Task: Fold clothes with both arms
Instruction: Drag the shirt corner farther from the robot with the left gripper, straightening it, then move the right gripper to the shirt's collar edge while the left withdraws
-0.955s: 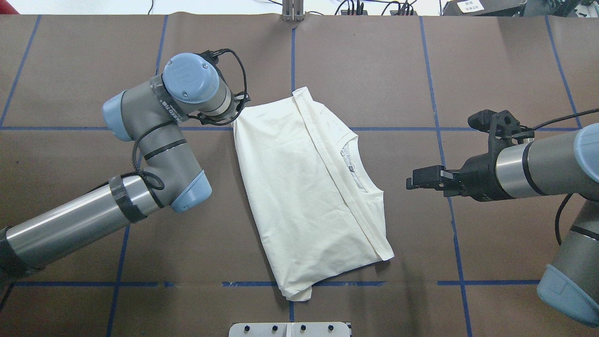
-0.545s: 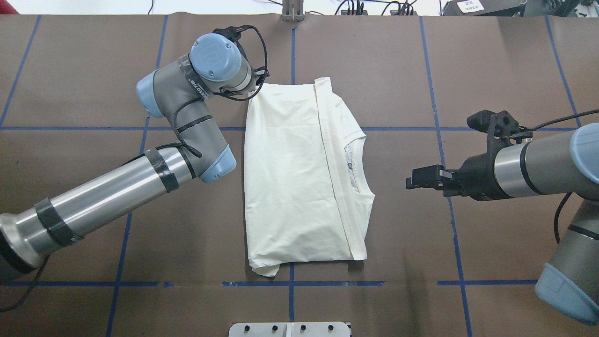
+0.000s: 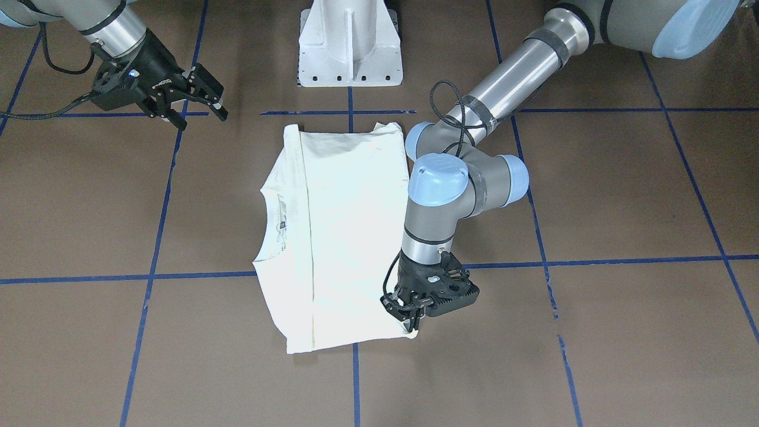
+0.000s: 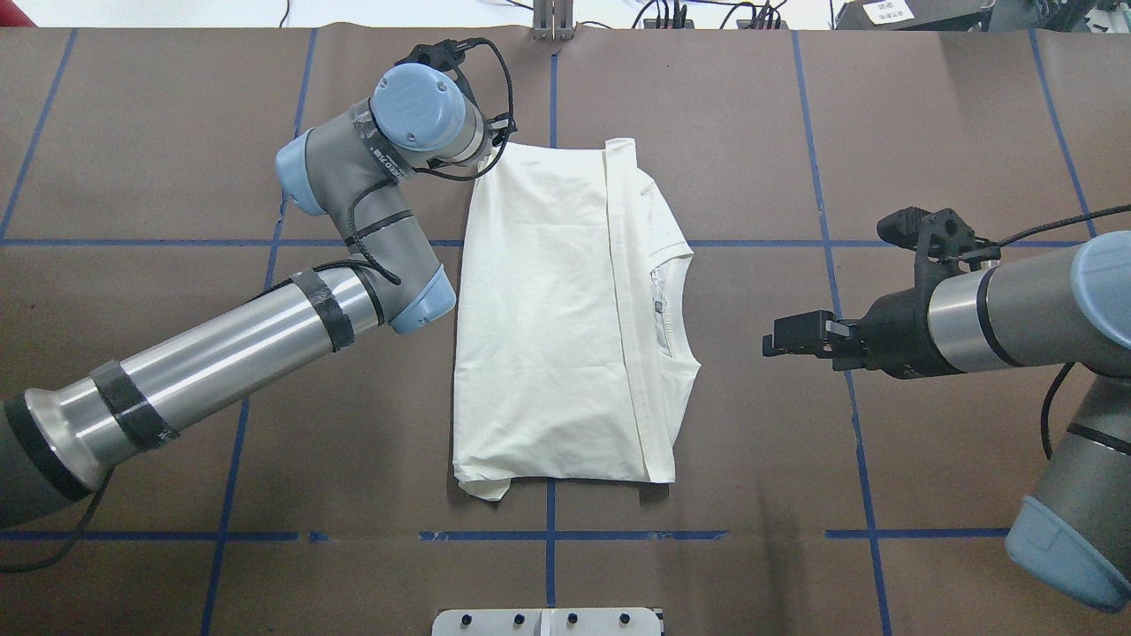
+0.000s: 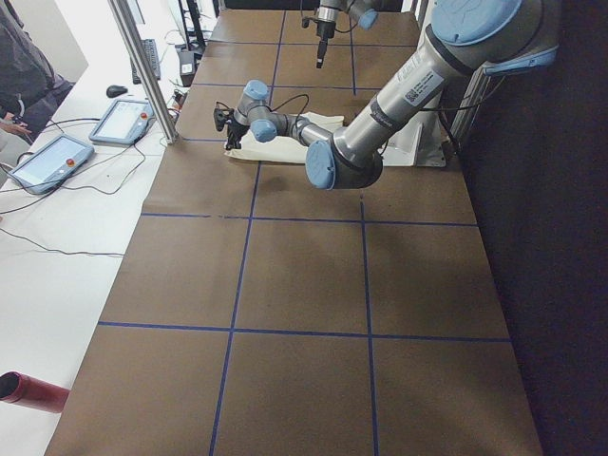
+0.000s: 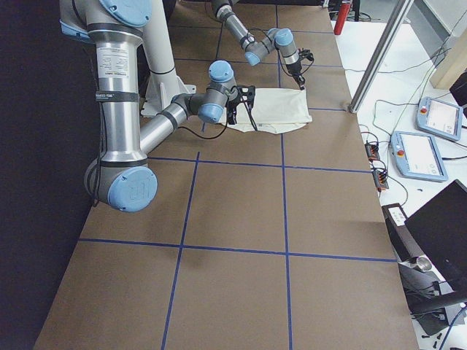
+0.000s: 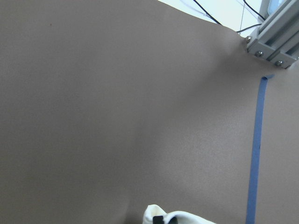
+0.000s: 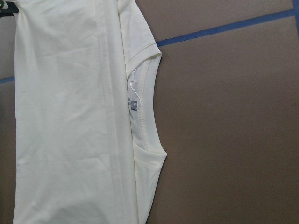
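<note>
While the folded shirt (image 4: 548, 327) lies on the table (image 4: 132, 132) before the pedestal (image 3: 350, 47), the left claw (image 3: 411, 319) pinches a corner of its edge farthest from the pedestal; the right claw (image 3: 201, 115) hangs wide, apart.

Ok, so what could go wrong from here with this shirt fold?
The left gripper pinches only one corner of the shirt, so a pull could skew it or drag the folded layers open. The right gripper hangs open, off the cloth, steadying nothing. A loose tuck pokes out at the robot-side edge and may bunch.
</note>
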Available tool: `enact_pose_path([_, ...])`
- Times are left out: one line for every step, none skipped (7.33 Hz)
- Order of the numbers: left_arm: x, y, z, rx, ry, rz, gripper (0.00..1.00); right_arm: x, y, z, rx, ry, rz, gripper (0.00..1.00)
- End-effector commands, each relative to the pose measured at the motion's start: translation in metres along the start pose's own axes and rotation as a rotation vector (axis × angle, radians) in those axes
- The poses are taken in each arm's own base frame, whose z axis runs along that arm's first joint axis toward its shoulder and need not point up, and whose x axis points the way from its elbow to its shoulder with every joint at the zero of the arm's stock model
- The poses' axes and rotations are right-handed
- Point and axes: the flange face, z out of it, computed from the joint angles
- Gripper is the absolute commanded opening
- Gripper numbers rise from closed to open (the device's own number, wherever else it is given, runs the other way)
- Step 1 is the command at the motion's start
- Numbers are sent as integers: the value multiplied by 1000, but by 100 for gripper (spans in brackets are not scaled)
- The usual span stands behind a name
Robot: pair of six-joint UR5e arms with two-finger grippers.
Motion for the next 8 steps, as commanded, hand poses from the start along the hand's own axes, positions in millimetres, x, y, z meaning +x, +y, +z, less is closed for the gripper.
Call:
enact_pose_path([-7,-53,-16,31,1,-7,100,-4,-8,13,-2,11,-2,100])
enact_pose_path([-10,-69,-27,-64,-17,0,100,-7,-13,20,-3,24,1,100])
enact_pose_path([-5,-67,-57,-110,-86,13,100,-18,-16,24,-13,58,-2,100])
enact_pose_path([-16,-56,-116,-120,-82,49,100,-41,-19,31,-37,118,-19,100])
enact_pose_path([-51,-32,-164,-187,-26,62,100,-66,-16,41,-77,195,-48,100])
enact_pose_path([-75,-16,-193,-263,3,62,100,-93,-4,60,-83,266,-94,100])
enact_pose_path([-78,6,-220,-289,6,79,100,-116,20,97,-66,340,-144,100])
enact_pose_path([-74,32,-241,-325,-10,97,100,-129,36,126,-69,378,-174,100])
